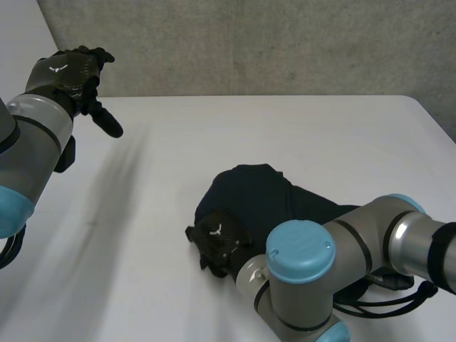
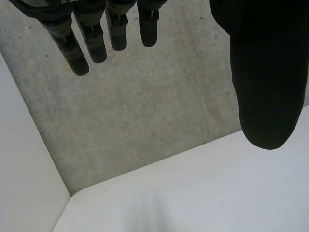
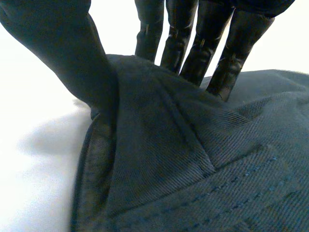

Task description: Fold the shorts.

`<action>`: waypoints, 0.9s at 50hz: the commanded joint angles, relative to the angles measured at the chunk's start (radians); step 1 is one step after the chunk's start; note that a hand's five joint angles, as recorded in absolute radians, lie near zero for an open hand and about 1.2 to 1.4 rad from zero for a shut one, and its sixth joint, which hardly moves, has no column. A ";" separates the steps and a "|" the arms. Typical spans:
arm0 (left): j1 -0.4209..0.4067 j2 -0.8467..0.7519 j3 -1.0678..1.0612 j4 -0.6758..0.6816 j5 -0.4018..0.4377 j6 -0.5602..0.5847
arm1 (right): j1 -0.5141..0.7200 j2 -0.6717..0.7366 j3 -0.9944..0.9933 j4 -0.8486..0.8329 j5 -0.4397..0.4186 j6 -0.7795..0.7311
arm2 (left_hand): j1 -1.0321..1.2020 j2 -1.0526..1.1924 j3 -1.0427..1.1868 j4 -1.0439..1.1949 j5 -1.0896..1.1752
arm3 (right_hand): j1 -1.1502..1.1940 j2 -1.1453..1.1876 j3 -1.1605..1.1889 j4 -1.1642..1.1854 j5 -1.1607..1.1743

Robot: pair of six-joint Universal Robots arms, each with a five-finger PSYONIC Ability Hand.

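The dark navy shorts [image 1: 265, 194] lie bunched in a heap on the white table [image 1: 249, 128], right of the middle and toward the front. My right hand [image 1: 219, 242] rests on the heap's near left edge. In the right wrist view its thumb [image 3: 63, 53] and fingers [image 3: 193, 43] close on a raised ridge of the shorts [image 3: 193, 159], pinching the cloth between them. My left hand [image 1: 71, 75] hangs in the air over the table's far left corner, away from the shorts. Its fingers [image 2: 96, 38] and thumb [image 2: 268, 72] are straight and hold nothing.
A grey concrete wall [image 1: 249, 43] runs behind the table's far edge. The table's far left corner [image 2: 72, 198] lies under my left hand. My right arm [image 1: 342, 263] reaches across the front right, over part of the shorts.
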 commanded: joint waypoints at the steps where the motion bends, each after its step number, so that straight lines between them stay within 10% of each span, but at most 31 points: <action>1: 0.000 0.004 -0.002 0.000 0.001 0.000 | -0.020 -0.177 0.033 -0.043 0.068 0.052 | -0.014 -0.014 -0.029 -0.025 -0.041 | 0.502 0.258 0.252 0.236 0.311; 24: -0.124 -0.284 -0.014 0.018 0.198 -0.020 | -0.204 -0.547 -0.054 0.381 -0.047 0.077 | 0.000 0.001 -0.015 -0.010 -0.026 | 0.502 0.258 0.252 0.236 0.311; 36: -0.215 -0.480 0.164 0.009 0.213 -0.193 | -0.218 -0.670 0.009 0.408 -0.070 0.072 | 0.047 0.048 0.032 0.037 0.021 | 0.502 0.258 0.252 0.236 0.311; 45: -0.233 -0.582 0.239 -0.107 0.388 -0.328 | -0.270 -0.734 0.032 0.407 -0.076 0.069 | 0.345 0.346 0.330 0.335 0.319 | 0.502 0.258 0.252 0.236 0.311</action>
